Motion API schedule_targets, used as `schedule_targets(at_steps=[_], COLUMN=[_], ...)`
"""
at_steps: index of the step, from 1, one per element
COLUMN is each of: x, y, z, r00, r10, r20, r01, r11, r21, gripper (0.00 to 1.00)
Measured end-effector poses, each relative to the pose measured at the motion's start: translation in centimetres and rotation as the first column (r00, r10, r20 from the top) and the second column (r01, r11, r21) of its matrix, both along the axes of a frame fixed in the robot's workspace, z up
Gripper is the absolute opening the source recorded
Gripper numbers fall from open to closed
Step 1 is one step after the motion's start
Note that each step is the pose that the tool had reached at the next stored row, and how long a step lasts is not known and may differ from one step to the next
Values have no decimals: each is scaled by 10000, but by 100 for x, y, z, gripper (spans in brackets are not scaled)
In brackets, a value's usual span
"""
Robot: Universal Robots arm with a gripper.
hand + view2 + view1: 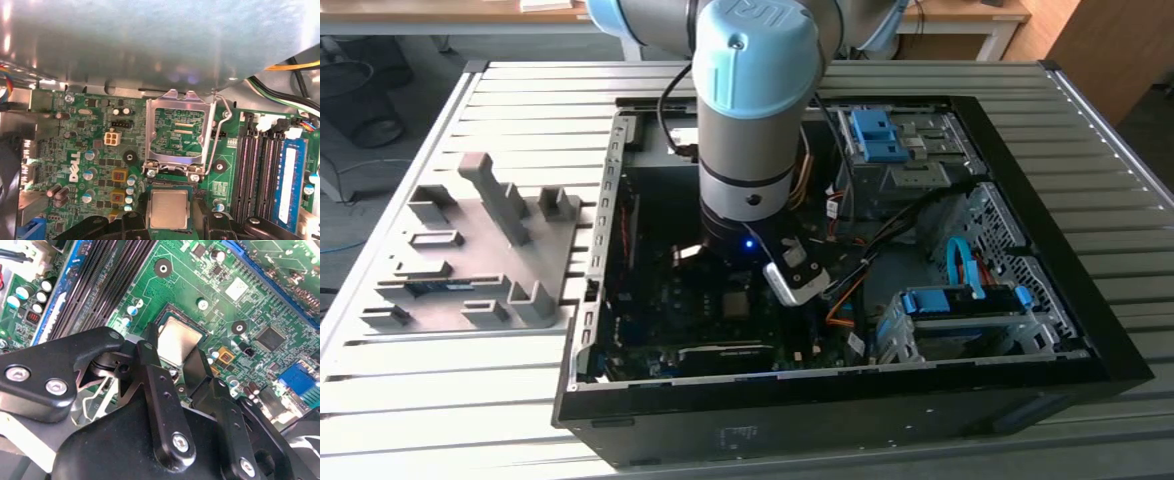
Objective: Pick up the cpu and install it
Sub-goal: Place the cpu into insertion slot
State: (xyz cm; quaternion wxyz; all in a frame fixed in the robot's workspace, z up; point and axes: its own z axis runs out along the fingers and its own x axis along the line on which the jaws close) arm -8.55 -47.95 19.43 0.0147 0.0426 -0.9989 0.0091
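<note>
Pincer [172, 347] is clamped on the cpu [169, 209], its black fingers [155, 385] pressed to two opposite edges of the square chip, a dull silver lid on a thin green rim, low at the socket. Just beyond, the metal load plate [180, 127] stands flipped open on the green motherboard [90, 135], inside the open computer case [1014, 200] on the slatted counter [1107, 250].

An open black computer case [854, 425] lies on the slatted metal table [1107, 240]. Just beside the case, on the exterior view's left, stands a grey fixture [480, 250] with upright posts. Inside the case sit blue drive brackets [878, 135], black memory slots [257, 170] and bundled cables [295, 65]. Beyond the case stands a wooden desk [440, 15].
</note>
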Motion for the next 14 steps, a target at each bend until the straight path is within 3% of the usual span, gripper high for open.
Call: schedule_targets(at_steps=[7,14], x=[-43,-43], y=[-31,-32], z=[-7,-7], r00=[9998,9998], r10=[223,222], r20=[0,-1], r01=[-223,-222], r11=[9998,9998], r21=[-1,-3], gripper=[47,49])
